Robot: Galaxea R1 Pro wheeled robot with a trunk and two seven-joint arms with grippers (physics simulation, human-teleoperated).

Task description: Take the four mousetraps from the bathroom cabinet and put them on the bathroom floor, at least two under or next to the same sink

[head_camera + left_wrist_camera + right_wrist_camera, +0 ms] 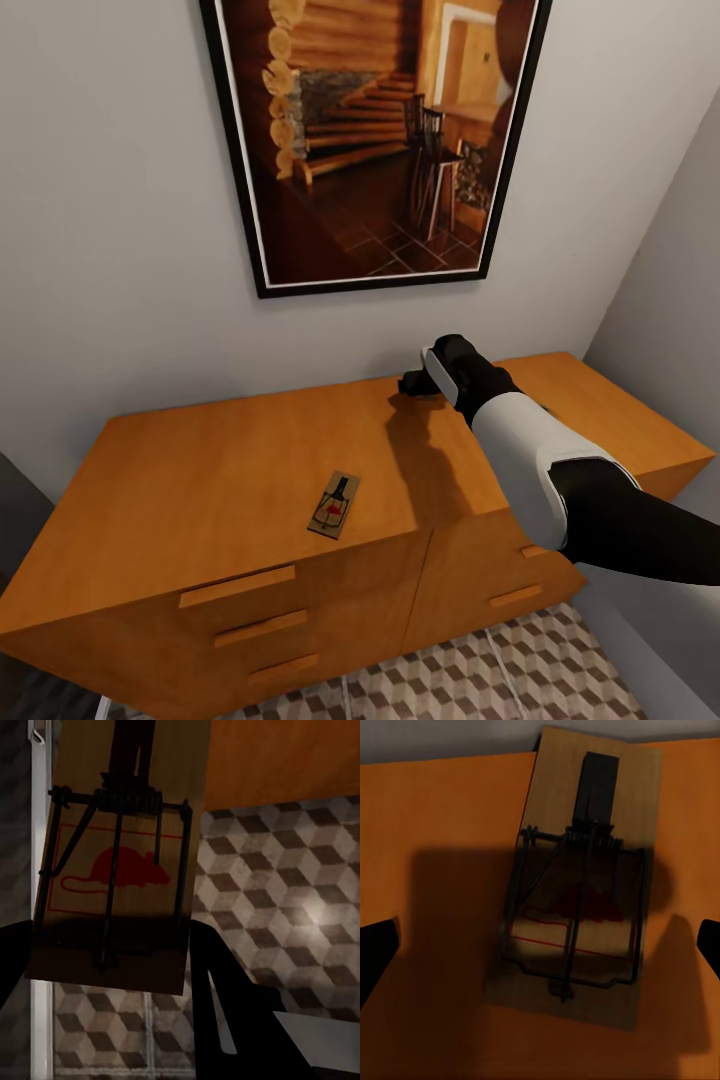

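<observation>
**Progress check: one trap in hand, two on the cabinet, none confirmed on the floor**

Left side first. Your left tool is clamped on a mousetrap; the left wrist view shows the board gripped by its near end between the dark fingers, spring bar and red mouse mark facing the camera. It hangs clear above the bathroom floor, with the orange-brown cabinet front behind it. This trap is lifted but not yet set down.

Centre. On the cabinet, a second mousetrap lies flat near the front edge of the top, above the left column of drawers. It is untouched.

Right side. Your right tool stands wide, its fingertips at either edge of the right wrist view, poised over a third mousetrap lying flat at the back of the cabinet top, close to the wall. The jaws are not in contact with the board. In the head view the right arm reaches over the rear of the top.

Judgement: the task is at an early stage. No trap is seen resting on the tiles. Three are accounted for; the fourth I cannot locate. Placement near the sink remains outstanding.
</observation>
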